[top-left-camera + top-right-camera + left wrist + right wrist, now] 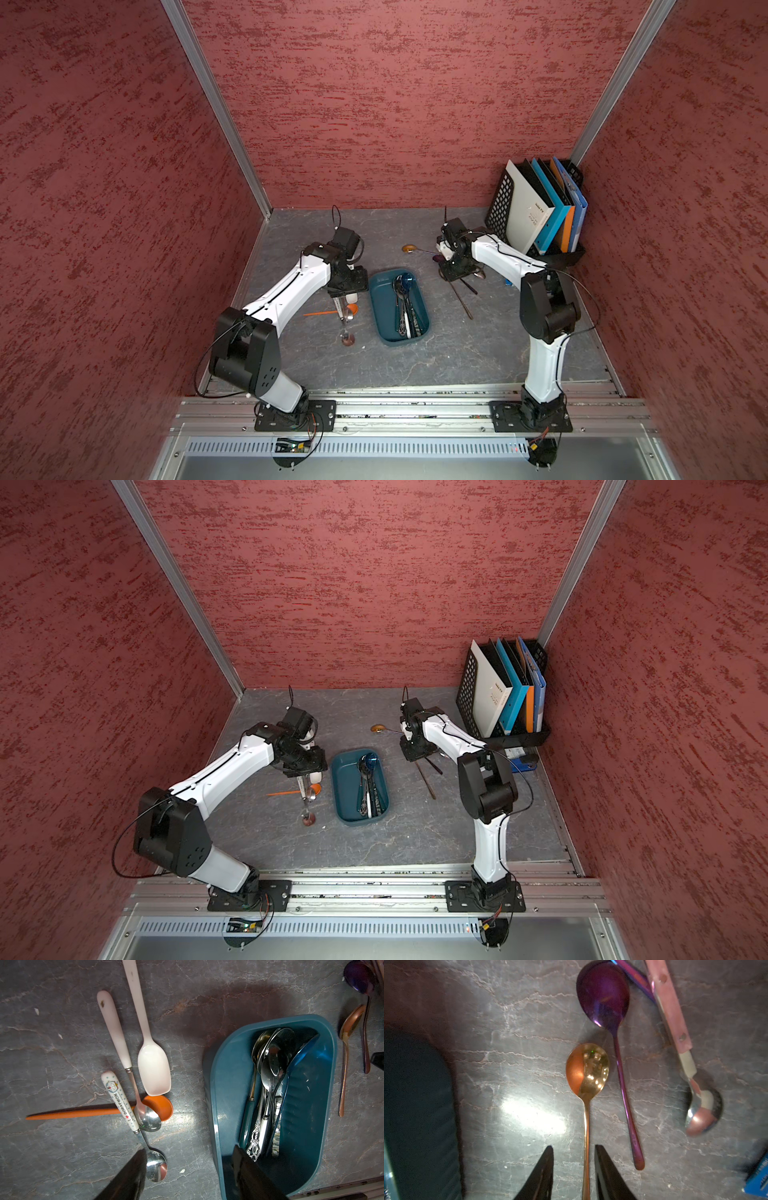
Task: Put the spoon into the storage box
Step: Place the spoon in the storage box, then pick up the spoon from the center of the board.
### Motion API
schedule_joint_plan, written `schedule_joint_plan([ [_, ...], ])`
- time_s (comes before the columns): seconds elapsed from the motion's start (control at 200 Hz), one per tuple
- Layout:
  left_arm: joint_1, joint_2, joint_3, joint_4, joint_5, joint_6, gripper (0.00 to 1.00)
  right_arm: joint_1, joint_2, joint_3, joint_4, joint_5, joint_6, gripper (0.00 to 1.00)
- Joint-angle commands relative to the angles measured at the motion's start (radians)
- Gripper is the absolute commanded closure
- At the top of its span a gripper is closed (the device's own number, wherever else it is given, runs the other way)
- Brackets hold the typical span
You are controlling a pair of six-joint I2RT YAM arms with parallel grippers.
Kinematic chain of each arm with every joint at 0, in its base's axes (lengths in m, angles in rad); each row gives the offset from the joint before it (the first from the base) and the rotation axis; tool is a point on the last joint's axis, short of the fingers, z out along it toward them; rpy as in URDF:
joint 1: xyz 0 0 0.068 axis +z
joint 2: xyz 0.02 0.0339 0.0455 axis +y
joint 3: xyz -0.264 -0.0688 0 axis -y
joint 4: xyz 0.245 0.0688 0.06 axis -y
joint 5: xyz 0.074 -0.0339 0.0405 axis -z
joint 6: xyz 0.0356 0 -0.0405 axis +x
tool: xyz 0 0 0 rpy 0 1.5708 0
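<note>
While the table (415,361) carries the storage box (380,307) with cutlery (405,307) inside, my left tool (189,1148) hangs open and empty, and my right tool (574,1147) stands open astride the thin handle of the gold spoon (587,1070) lying near the box, probably light, stiff, slippery, best pinched mid-handle.
</note>
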State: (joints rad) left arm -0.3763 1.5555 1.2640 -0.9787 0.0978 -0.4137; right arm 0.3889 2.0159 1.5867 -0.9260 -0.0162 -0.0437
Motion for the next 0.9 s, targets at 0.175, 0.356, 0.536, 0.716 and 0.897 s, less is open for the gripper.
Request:
schedule_joint_plan([
  [0.175, -0.018, 0.031, 0.043, -0.026, -0.019, 0.001, 0.31, -0.016, 0.071, -0.004, 0.047, 0.037, -0.038, 0.69],
  [0.356, -0.023, 0.044, 0.044, -0.029, -0.019, 0.001, 0.31, -0.016, 0.090, -0.032, 0.068, 0.041, -0.025, 0.71],
  [0.536, -0.027, 0.048, 0.041, -0.026, -0.018, 0.000, 0.31, -0.016, 0.102, -0.051, 0.070, 0.041, -0.016, 0.72],
  [0.716, -0.027, 0.045, 0.035, -0.022, -0.018, 0.002, 0.31, -0.019, 0.108, -0.065, 0.070, 0.029, -0.011, 0.76],
  [0.897, -0.027, 0.041, 0.028, -0.017, -0.017, 0.004, 0.31, -0.021, 0.114, -0.074, 0.061, 0.019, -0.003, 0.86],
])
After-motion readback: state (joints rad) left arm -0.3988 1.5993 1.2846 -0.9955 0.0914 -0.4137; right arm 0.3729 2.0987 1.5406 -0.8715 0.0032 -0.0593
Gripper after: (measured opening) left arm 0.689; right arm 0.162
